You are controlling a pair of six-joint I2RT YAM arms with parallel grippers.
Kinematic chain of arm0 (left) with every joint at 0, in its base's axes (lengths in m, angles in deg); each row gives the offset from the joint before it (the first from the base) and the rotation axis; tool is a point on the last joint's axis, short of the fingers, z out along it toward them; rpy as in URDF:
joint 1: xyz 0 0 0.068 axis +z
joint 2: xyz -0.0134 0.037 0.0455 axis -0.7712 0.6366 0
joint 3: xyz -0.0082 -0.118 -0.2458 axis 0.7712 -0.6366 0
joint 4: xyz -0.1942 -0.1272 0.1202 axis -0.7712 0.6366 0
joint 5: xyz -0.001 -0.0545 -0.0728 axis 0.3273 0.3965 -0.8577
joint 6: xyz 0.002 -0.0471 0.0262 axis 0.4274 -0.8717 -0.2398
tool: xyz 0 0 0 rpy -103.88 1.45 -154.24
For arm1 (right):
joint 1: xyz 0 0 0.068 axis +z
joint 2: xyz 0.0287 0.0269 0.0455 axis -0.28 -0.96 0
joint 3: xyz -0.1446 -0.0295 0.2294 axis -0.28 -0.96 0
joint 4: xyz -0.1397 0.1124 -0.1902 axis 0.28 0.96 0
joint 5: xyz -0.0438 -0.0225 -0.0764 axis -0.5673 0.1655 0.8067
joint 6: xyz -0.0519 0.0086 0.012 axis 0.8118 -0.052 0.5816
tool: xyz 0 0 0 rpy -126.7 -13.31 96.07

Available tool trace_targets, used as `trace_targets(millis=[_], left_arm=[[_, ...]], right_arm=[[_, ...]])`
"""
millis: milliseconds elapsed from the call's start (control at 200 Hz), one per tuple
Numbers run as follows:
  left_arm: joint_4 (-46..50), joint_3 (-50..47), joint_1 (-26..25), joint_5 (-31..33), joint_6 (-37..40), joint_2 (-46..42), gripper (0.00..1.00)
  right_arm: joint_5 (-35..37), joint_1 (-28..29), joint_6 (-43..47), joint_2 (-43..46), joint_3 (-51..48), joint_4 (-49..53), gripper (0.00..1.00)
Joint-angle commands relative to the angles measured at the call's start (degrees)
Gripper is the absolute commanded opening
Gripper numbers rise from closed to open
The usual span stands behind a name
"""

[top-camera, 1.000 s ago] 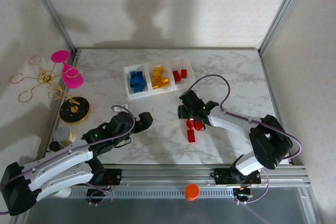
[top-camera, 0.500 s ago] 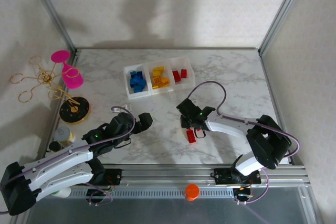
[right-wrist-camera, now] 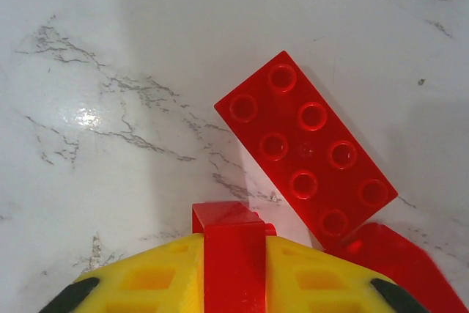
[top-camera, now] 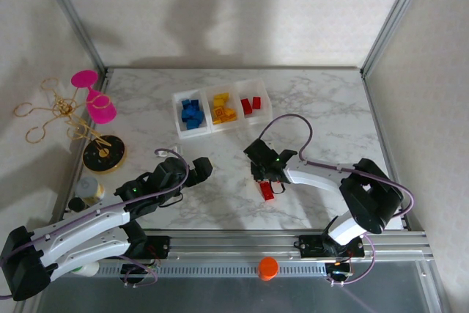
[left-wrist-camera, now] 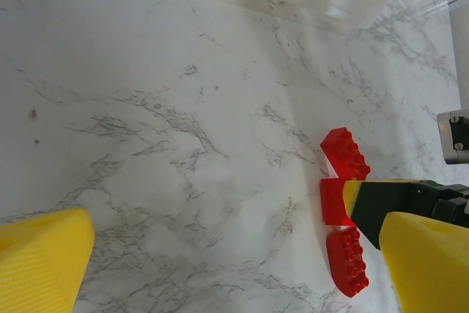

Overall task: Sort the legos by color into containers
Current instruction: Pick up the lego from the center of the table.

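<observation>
We see the right tool (top-camera: 263,176) low over the marble desk (top-camera: 322,108), in front of the containers (top-camera: 207,112) and a little toward the right arm's side. From its wrist camera, its two yellow pads (right-wrist-camera: 157,280) are pressed together on a small red brick (right-wrist-camera: 233,243), which stands between them with its lower edge at the desk surface. Just beyond that piece an eight-stud red brick (right-wrist-camera: 306,152) lies flat, studs up and turned at an angle. A third red brick (right-wrist-camera: 392,254) sits partly under its near corner. The left tool (top-camera: 201,168) hangs above bare marble to the left of this cluster. Its yellow fingers (left-wrist-camera: 37,262) are spread wide with nothing between them. In its wrist view we make out the same three red pieces close together beside the right tool's black and yellow finger. The containers stand in a row toward the back of the desk, well apart from both tools. The left bin holds blue legos (top-camera: 191,112), the middle one yellow legos (top-camera: 223,108), and the right one a few red legos (top-camera: 251,105).
</observation>
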Motion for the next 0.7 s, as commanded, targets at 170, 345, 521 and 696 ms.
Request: trace_targets(millis=[170, 345, 521, 696], left_arm=[[1.3, 0.2, -0.5, 1.9, -0.1, -0.4, 1.00], [1.7, 0.4, -0.5, 1.9, 0.0, -0.4, 1.00], [1.5, 0.3, -0.5, 1.9, 0.0, -0.6, 1.00], [0.4, 0.7, -0.6, 1.9, 0.4, -0.2, 1.00]], right_arm=[[1.5, 1.3, -0.6, -3.5, 1.9, 2.7, 0.30], [1.5, 1.4, -0.5, -4.0, 3.0, 2.1, 0.25], [1.3, 1.4, -0.2, -2.6, 3.5, 2.1, 0.18], [1.9, 1.4, 0.2, -1.4, 4.8, 3.3, 0.17]])
